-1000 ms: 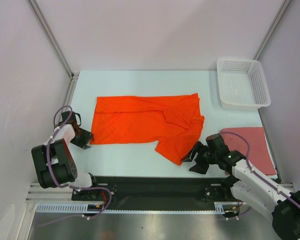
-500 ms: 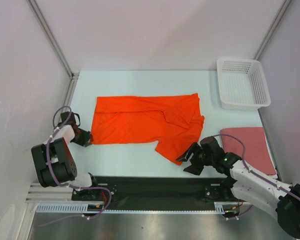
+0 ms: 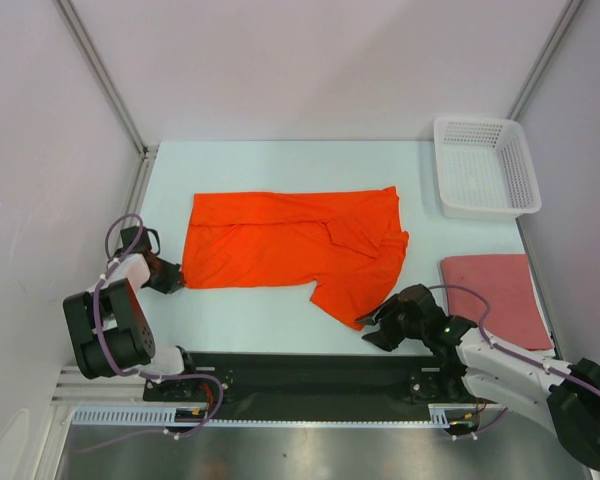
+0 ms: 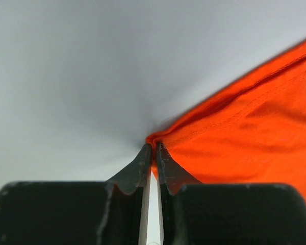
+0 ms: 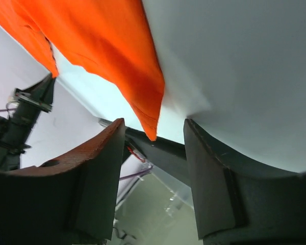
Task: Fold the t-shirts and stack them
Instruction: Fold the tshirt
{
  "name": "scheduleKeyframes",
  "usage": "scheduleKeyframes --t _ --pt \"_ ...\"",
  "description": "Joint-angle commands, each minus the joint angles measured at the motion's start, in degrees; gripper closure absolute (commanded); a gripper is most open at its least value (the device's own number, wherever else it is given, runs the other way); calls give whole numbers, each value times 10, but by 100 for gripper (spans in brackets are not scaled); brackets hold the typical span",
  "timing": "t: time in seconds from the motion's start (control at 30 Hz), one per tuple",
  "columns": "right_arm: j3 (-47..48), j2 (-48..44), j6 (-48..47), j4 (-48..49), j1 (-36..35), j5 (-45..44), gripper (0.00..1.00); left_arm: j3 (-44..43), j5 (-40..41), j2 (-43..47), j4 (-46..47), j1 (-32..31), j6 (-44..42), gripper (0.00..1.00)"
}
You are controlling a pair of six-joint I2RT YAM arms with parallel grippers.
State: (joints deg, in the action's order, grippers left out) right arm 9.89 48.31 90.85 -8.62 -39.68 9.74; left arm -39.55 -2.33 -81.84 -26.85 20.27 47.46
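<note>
Right tool (image 5: 154, 133) advanced, straddling orange shirt (image 5: 107, 46) corner

Spread t-shirt (image 3: 280, 248) on the counter (image 3: 260, 165), one corner between the jaws of the left gripper (image 3: 177, 277), near tip between those of the right gripper (image 3: 372, 327); right of those, the folded t-shirt (image 3: 495, 292), basket (image 3: 477, 121) behind it.

A: Overhead feed on my screen: bright, even, diffuse light, with only faint shadows on the worktop (image 3: 280, 160).
B: Wrist feeds?
A: I note soft focus up close. The dark fingers (image 4: 137, 171) are blurred, and the orange shirt (image 4: 255, 127) has a smeared far edge.
</note>
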Motion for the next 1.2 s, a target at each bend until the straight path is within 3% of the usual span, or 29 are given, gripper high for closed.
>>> scheduleKeyframes --t 0.0,0.3,0.37,0.4,0.5,0.7,1.17 --pt "6 28 23 47 -5 -23 46 25 15 -2 -6 6 -19 89" --pt "11 42 20 31 -1 -31 64 25 14 -3 -1 7 -18 100" --pt "11 37 12 29 7 -30 75 24 13 -3 0 7 -19 100" --pt "14 36 6 26 9 -23 86 23 13 -2 0 6 -20 100" --pt "35 25 -54 -15 33 -9 100 19 15 8 0 6 -35 100" --pt "166 36 -245 -128 94 -11 100 13 22 41 -4 6 -80 100" --pt "416 212 -460 -176 238 100 100 -18 18 49 -14 -49 -81 100"
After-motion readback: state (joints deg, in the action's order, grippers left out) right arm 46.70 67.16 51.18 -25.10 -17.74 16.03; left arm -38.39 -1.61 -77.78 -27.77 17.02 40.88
